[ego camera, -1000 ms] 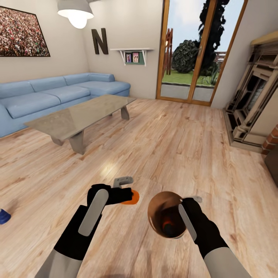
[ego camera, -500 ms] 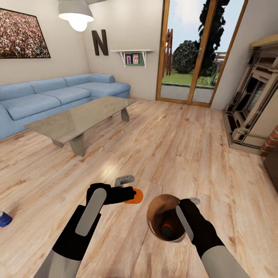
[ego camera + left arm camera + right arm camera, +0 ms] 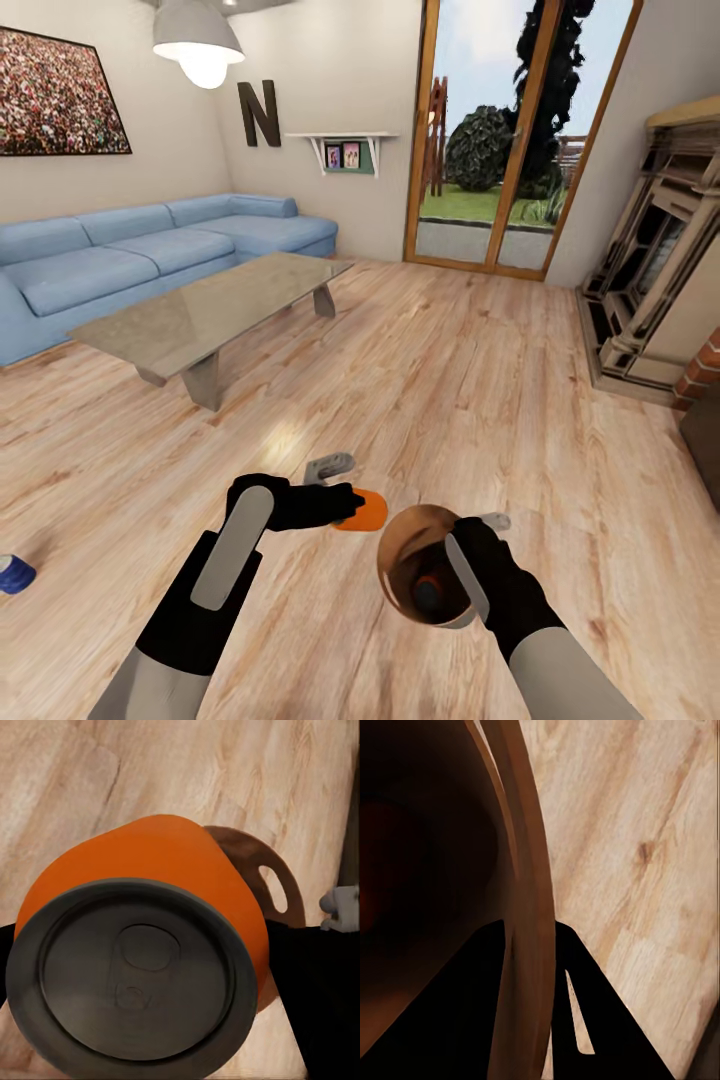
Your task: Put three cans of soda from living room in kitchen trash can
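Observation:
My left gripper (image 3: 343,507) is shut on an orange can of soda (image 3: 368,511), held sideways just left of the tash can (image 3: 408,560). The left wrist view looks onto the can's grey top (image 3: 139,967), with the brown bin rim (image 3: 259,866) behind it. My right gripper (image 3: 478,548) is shut on the bin's rim and holds it tilted above the floor. Its fingers (image 3: 472,1005) straddle the bin wall (image 3: 529,900) in the right wrist view. Another orange can (image 3: 428,590) lies inside the bin. A blue can with a pale top (image 3: 15,573) sits on the floor at far left.
This is the living room: a blue corner sofa (image 3: 150,250) and a glass coffee table (image 3: 215,310) stand ahead on the left. Glass doors (image 3: 510,150) are at the back and a fireplace (image 3: 660,290) on the right. Wood floor (image 3: 450,400) stretches between them.
My left gripper has carried the orange can a little to the right, closer to the bin's rim. The bin has shifted slightly left, and the view has drifted a bit.

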`<state>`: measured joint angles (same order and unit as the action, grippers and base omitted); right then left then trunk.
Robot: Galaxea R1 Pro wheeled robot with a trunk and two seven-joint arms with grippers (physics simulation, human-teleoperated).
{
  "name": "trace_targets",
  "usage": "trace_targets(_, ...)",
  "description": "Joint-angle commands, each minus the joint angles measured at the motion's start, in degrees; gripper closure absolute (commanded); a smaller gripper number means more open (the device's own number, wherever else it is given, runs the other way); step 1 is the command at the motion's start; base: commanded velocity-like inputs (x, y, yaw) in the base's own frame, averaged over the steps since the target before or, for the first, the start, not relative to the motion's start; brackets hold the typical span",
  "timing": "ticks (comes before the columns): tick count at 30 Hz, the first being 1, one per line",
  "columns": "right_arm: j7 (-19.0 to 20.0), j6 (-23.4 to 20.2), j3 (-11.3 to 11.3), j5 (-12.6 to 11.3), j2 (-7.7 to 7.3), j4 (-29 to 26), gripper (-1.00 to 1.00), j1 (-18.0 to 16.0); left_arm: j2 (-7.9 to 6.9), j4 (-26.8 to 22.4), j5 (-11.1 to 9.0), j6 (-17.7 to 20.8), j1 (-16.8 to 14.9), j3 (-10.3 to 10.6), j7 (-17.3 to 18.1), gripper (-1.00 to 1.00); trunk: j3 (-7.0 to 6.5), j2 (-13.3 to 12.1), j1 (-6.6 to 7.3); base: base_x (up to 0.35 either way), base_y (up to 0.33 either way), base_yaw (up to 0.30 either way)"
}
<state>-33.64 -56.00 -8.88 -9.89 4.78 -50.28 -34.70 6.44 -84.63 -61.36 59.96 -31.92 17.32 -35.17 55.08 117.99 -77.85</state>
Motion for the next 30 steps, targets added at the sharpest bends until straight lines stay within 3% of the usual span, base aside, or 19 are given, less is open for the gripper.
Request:
trace_targets(1, 0.12, -0.17, 0.01, 0.75, 0.08, -0.01, 1.0, -0.01, -0.01, 0.03, -0.71, 0.04, 0.01, 0.04, 0.04, 1.0, -0.19, -0.42, 0.23, 0.0, 0.0, 0.0)
trace_targets(6, 0.0, -0.16, 0.0, 0.75, 0.2, 0.0, 1.0, -0.01, 0.02, 0.01, -1.94, 0.04, 0.02, 0.34, 0.13, 1.0, -1.09, -2.42, 1.33, 0.0, 0.0, 0.0)
trace_targets(9, -0.02, -0.16, 0.0, 0.75, 0.22, 0.01, 1.0, -0.02, 0.05, 0.01, -2.22, 0.04, 0.02, 1.74, 0.17, 1.0, -1.62, -3.62, 1.99, 0.0, 0.0, 0.0)
trace_targets(30, -0.11, -0.16, -0.21, 0.81, 0.48, -0.12, 1.0, 0.0, 0.4, 2.01, -2.24, 0.04, -0.05, 2.83, 0.53, 1.0, -1.62, -3.62, 1.99, 0.0, 0.0, 0.0)
